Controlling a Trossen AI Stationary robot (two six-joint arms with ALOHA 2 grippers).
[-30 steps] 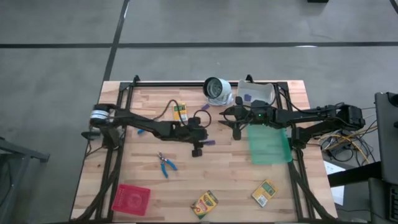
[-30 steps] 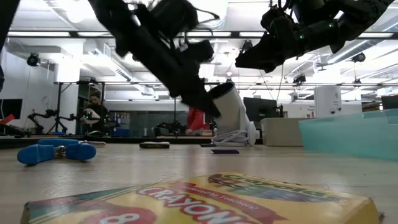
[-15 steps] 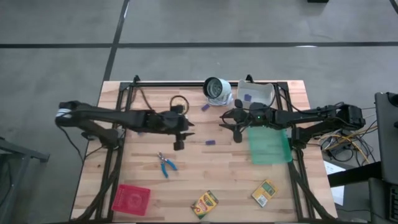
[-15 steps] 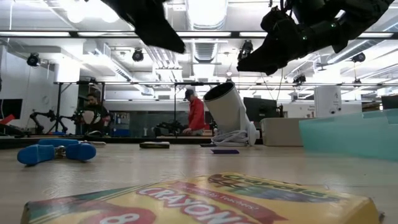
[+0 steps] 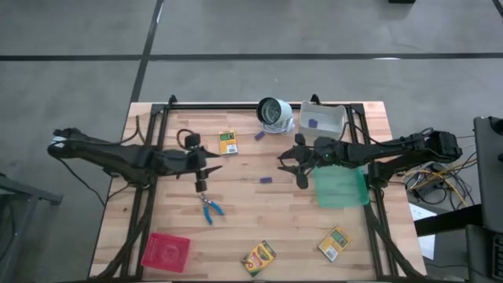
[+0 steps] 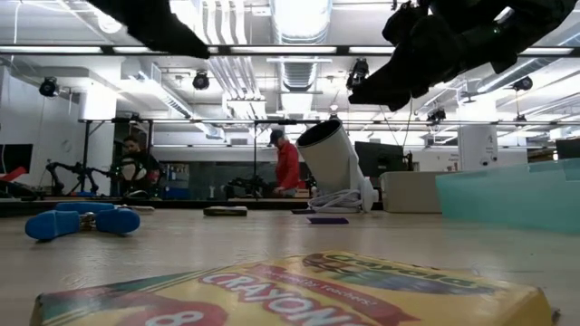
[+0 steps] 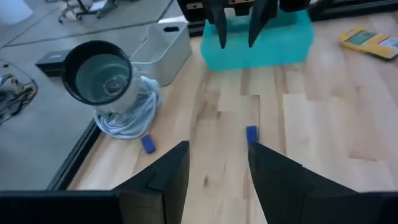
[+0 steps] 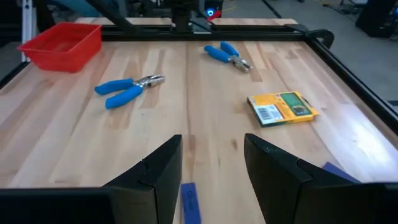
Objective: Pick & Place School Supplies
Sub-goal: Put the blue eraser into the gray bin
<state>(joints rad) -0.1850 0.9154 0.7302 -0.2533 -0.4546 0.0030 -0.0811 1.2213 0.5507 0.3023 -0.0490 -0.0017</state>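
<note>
Your left gripper (image 5: 200,185) hangs over the worktop's left half, fingers apart, empty, blue-handled pliers (image 5: 210,208) just nearer the front edge. Purple piece (image 5: 266,180) mid-worktop. Right gripper (image 5: 301,179) right of it, fingers apart, empty.

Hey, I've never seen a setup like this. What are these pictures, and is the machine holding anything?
It is a robot with two dark arms at a wooden table. One picture looks down from above, one looks level across the tabletop, and two come from wrist cameras. The left gripper and right gripper are open and hold nothing. On the table lie three crayon boxes, two blue-handled tools, purple pieces, a red tray, a white bin and a green mat.
</note>
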